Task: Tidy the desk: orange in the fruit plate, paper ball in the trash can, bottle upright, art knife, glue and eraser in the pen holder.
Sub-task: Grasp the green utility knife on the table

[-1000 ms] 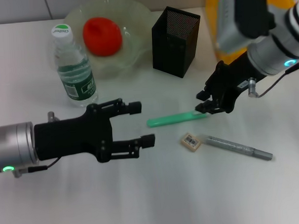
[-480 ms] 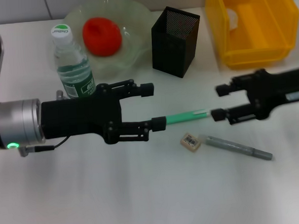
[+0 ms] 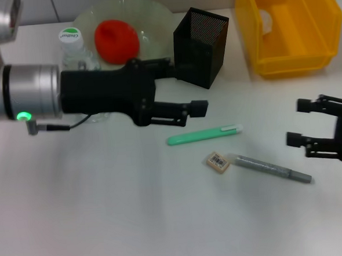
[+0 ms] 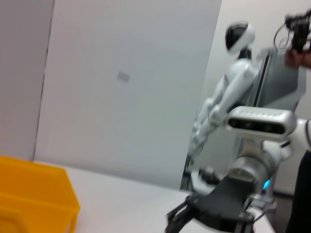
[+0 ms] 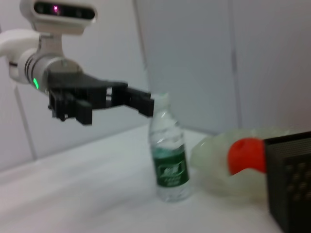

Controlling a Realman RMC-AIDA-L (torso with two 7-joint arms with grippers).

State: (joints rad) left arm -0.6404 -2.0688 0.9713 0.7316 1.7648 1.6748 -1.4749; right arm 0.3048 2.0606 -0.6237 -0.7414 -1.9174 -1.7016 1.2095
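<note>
The left pincer (image 3: 183, 84), spread and empty, hovers near the far edge, before the pen holder (image 3: 201, 46) and upright bottle (image 3: 73, 47). The right pincer (image 3: 301, 123), also spread and empty, hangs at the surface's right edge. The green knife (image 3: 203, 135), eraser (image 3: 218, 161) and grey glue stick (image 3: 272, 169) lie mid-surface between them.

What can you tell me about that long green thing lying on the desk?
The green thing is a slim, stick-shaped tool, bright green, looking like plastic, with a paler whitish tip at one end. It lies flat on the white desk, slightly slanted, in front of the black mesh pen holder. Nothing touches it: the small eraser sits apart from it, and neither hand holds it.
</note>
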